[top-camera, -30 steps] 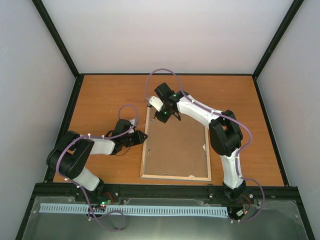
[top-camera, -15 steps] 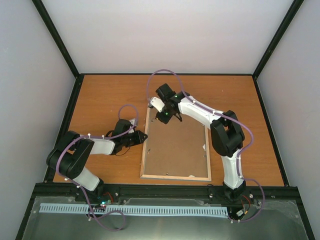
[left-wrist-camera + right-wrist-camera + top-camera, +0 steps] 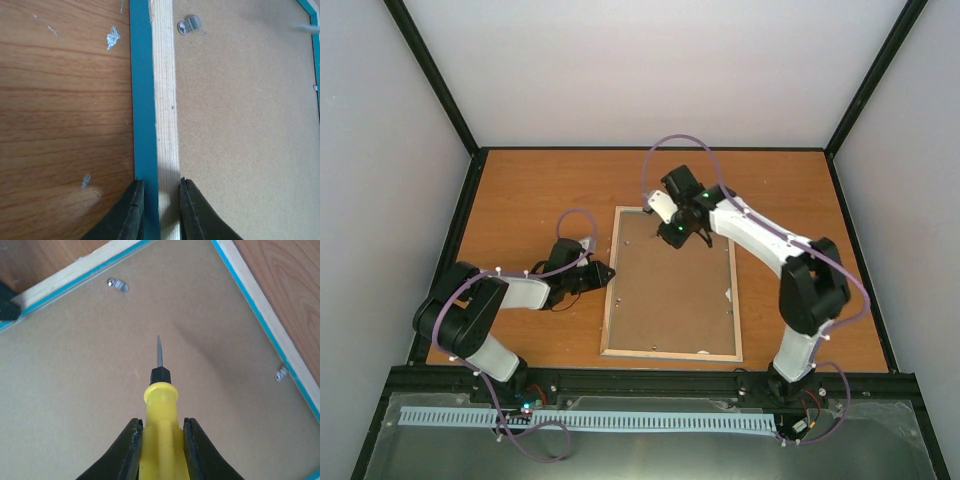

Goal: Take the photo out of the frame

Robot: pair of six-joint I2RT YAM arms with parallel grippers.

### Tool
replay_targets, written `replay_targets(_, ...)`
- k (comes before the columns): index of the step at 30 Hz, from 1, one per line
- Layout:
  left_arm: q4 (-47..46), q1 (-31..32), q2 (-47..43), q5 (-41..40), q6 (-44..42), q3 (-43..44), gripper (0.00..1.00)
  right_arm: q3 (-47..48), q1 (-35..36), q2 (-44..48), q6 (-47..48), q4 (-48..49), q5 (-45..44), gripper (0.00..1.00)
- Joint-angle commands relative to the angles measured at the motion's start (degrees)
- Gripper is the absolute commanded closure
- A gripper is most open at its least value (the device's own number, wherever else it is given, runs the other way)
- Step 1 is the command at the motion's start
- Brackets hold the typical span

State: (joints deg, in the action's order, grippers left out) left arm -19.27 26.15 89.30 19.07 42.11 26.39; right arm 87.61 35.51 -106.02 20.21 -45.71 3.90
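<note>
The frame lies face down on the table, its pale wood back edge and blue border up. A plain brown backing board fills it, so the photo is hidden. My left gripper is slightly open around the frame's left rail, one finger on each side of it. My right gripper hovers over the board's upper part. It is shut on a yellow-handled screwdriver whose metal tip points at the bare board.
Small metal tabs hold the board in: one by the left rail, one near the top rail, one at the right rail. The orange-brown tabletop is bounded by black posts and white walls.
My right arm has swung to the right with the screwdriver, from the frame's upper left corner to over its upper middle. The left arm and the frame have not moved.
</note>
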Motion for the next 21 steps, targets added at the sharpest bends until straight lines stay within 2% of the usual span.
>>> replay_targets(1,3.69,0.21,0.59,-0.65,1.33,0.10,0.81,-8.96,-0.57,9.94,2.05,3.84,3.66,0.97)
replay_targets(5,8.87,0.29,-2.83,-3.30,0.20,2.66,0.67,-18.32,-1.46,17.66,4.59,6.12,9.57,0.97)
replay_targets(8,16.23,0.30,-7.31,-6.53,-0.09,5.11,0.62,-26.41,-2.62,23.99,5.14,9.84,15.37,0.97)
replay_targets(11,23.11,0.57,-12.99,-8.29,0.85,5.75,0.61,-32.55,-2.81,29.25,8.29,11.67,23.04,0.97)
replay_targets(15,29.82,2.48,-20.26,-7.18,5.46,3.10,0.61,-33.37,-2.85,31.67,10.76,10.90,29.80,0.97)
replay_targets(21,40.22,15.21,-26.79,-11.44,12.72,0.44,0.66,-32.28,-2.81,29.33,12.94,8.89,30.28,0.97)
